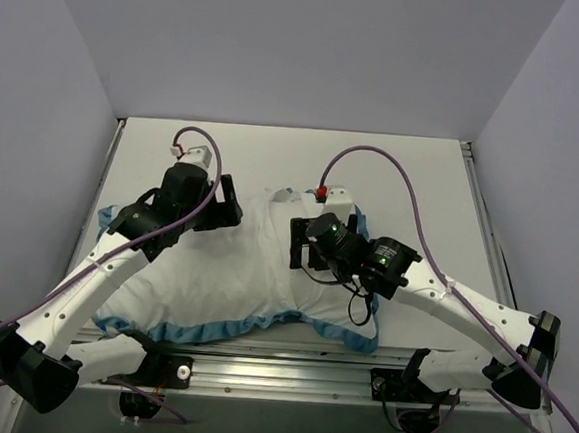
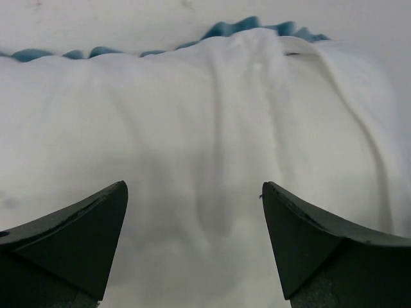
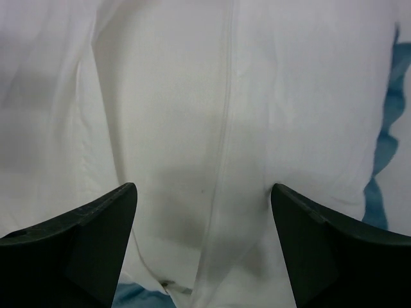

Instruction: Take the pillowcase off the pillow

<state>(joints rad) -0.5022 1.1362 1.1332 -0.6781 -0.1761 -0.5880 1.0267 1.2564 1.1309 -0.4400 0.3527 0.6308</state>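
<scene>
The pillowcase (image 1: 215,271) lies on the table with its white side up and its blue ruffled trim (image 1: 222,329) along the near, left and far edges. No printed side shows. The pillow is not distinguishable from the white cloth. My left gripper (image 1: 227,206) is open, held high over the far left part. In the left wrist view (image 2: 192,189) white wrinkled cloth (image 2: 212,122) lies between the fingers. My right gripper (image 1: 297,242) is open over the right part. In the right wrist view (image 3: 203,187) a seam (image 3: 226,141) runs between its fingers, with trim (image 3: 385,147) at the right.
The white table (image 1: 393,175) extends behind the cloth to grey walls. A metal rail (image 1: 288,362) runs along the near edge between the arm bases. Purple cables (image 1: 398,175) loop over the right arm.
</scene>
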